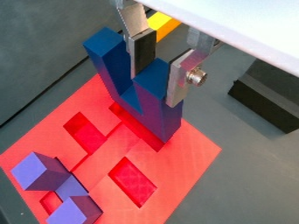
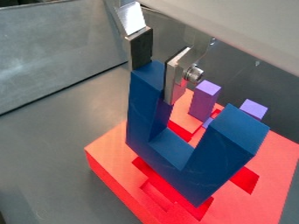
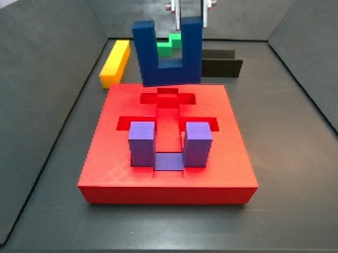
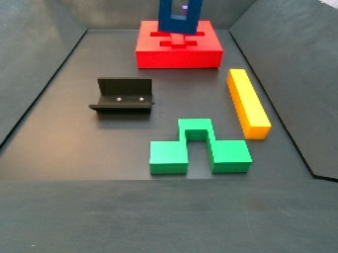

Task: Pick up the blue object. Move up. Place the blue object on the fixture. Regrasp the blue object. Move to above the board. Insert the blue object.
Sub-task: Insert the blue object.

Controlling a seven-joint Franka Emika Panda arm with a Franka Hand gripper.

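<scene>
- Wrist view: gripper (image 1: 162, 61) hangs over the board (image 1: 187, 153), its jaws clamped on one upright prong of the blue object (image 1: 149, 105). A silver plate with its dark pad lies flat against each side of that prong. The block hangs with prongs up and base down, the base just above the red surface, over the recessed cut-outs. It looks like matte dark plastic with square edges; the board is a smooth bright red slab. The purple block (image 1: 52, 179) sits in a recess at the near end of the board.
- Wrist view from the opposite side: the blue object (image 2: 193, 144) shows its full U, with the gripper (image 2: 160, 58) pinching the prong farther from the camera and the other prong standing free. The base hovers close over the board (image 2: 117, 166); whether it touches I cannot tell.
- Side view: the gripper (image 3: 189, 14) holds the blue object (image 3: 168, 61) upright above the far edge of the board (image 3: 165, 168). The U's width runs across the board, and the open cross-shaped cut-out lies below and slightly nearer the camera. I judge the coming move to be a short shift, then straight down. The purple block (image 3: 165, 146) fills the near recess.
- Side view from the far end: the fixture (image 4: 122, 96), a dark bracket, stands empty on the floor, well apart from the board (image 4: 179, 49). The green block (image 4: 199, 148) and yellow bar (image 4: 247, 101) lie on the counter floor, untouched. The blue object (image 4: 179, 15) hangs over the board.
</scene>
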